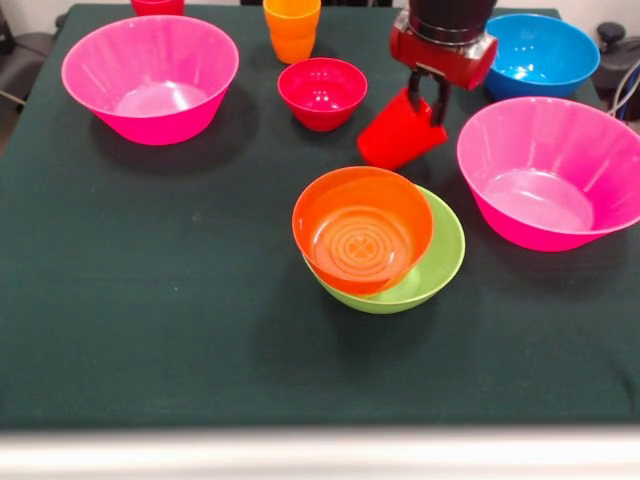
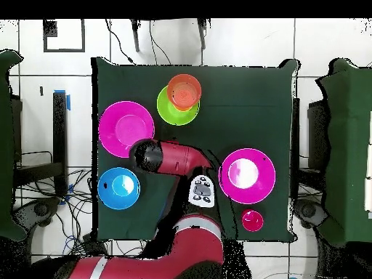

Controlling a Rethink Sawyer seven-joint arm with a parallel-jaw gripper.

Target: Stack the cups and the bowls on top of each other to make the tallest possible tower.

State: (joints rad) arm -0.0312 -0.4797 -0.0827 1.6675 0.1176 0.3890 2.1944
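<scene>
My gripper (image 1: 427, 108) is shut on a red cup (image 1: 398, 133), gripping its rim and holding it tilted, just behind the tower. The tower is an orange bowl (image 1: 362, 228) sitting tilted in a lime-green bowl (image 1: 432, 268) at the table's middle. No yellow cup shows. In the overhead view the orange bowl (image 2: 184, 91) sits over the green bowl (image 2: 169, 110), and the arm's wrist (image 2: 147, 155) hides the gripper. A small crimson bowl (image 1: 322, 92) and an orange cup (image 1: 292, 28) stand further back.
Large pink bowls stand at the left (image 1: 150, 80) and the right (image 1: 555, 175). A blue bowl (image 1: 540, 55) is at the back right. Another red cup (image 1: 157, 6) shows at the top edge.
</scene>
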